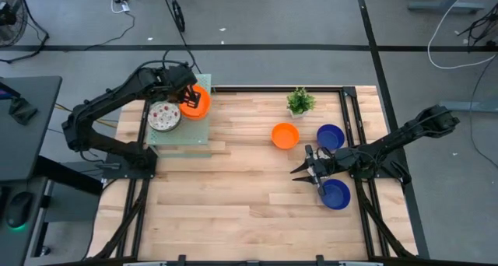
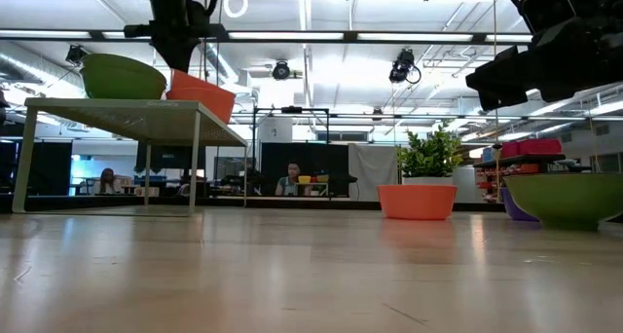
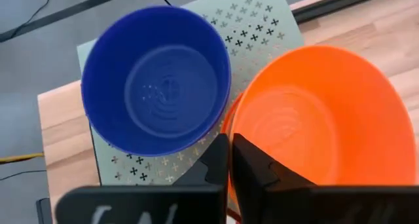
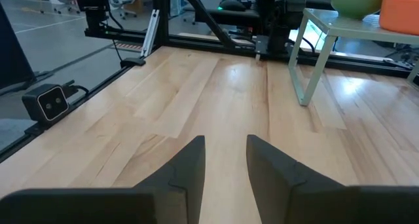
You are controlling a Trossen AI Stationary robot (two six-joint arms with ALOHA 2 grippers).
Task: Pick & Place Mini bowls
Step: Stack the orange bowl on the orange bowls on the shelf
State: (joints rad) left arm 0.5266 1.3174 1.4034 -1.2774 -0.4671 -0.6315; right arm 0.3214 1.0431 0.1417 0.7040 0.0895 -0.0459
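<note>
Two small round bowls sit on the pale green perforated metal shelf (image 1: pixel 180 136) at the table's left: a white red-speckled bowl (image 1: pixel 164 116) and a solid orange bowl (image 1: pixel 198 101). The left gripper (image 3: pixel 229 160) pinches the orange bowl's rim, fingers clenched on it. Only the left wrist view reveals a dark blue bowl (image 3: pixel 157 80) beside it. On the bare wooden table (image 1: pixel 233 196) rest another orange bowl (image 1: pixel 285 135) and two blue bowls (image 1: pixel 331 137) (image 1: pixel 336 194), near a small green potted plant (image 1: pixel 300 102). The right gripper (image 1: pixel 309 171) hovers between them, fingers apart, holding nothing.
</note>
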